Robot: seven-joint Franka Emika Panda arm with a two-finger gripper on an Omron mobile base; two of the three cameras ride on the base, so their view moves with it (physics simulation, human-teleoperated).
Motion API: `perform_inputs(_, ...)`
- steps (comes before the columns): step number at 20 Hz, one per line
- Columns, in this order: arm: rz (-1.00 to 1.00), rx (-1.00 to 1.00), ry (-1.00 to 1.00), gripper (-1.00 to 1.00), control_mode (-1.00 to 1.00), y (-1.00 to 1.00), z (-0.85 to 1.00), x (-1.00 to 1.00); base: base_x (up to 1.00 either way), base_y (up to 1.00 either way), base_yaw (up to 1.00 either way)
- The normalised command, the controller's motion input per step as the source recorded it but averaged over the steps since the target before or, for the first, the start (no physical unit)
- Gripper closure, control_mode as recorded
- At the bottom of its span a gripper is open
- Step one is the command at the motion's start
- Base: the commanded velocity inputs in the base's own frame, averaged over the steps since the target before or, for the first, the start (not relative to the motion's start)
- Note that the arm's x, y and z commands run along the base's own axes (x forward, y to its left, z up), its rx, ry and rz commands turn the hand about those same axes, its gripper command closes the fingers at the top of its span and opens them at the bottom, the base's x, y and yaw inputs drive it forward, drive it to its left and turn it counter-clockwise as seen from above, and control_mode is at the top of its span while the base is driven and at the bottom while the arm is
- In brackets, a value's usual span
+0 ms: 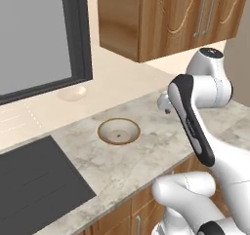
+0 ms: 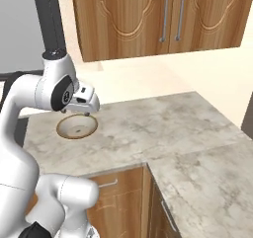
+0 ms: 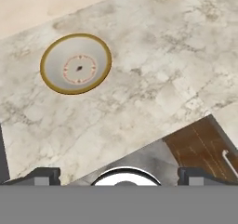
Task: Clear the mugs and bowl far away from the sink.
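- bowl (image 3: 76, 63) sits upper left of the hand view, alone on the marble counter (image 3: 153, 79); centre-left in the left base view (image 1: 118, 130).
- gripper (image 3: 118, 175) hangs above the counter, jaws spread wide, holding nothing.
- bowl lies ahead and left of the fingertips; round, so no long axis to line up.
- sink (image 1: 34, 180) cut off at lower left of the left base view; mugs not made out.
- faint reflection of the bowl in the wall, hard to read.

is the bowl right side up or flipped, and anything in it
Right side up and empty: the bowl sits flat on the counter, its brown rim on top and its pale inside bare.
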Motion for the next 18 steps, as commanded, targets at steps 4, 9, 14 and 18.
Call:
perform_inputs(4,-0.07,0.20,0.13,-1.00,-1.00,0.00,-0.63,0.02,0.00,0.00,0.00)
perform_inputs(9,0.00,0.19,0.01,-1.00,-1.00,-0.01,-0.46,0.02,0.00,0.00,0.00)
perform_inputs(14,0.02,0.05,0.00,-1.00,-1.00,0.00,-0.24,0.30,0.00,0.00,0.00)
perform_inputs(18,0.00,0.00,0.00,-1.00,-1.00,0.00,-0.09,0.44,0.00,0.00,0.00)
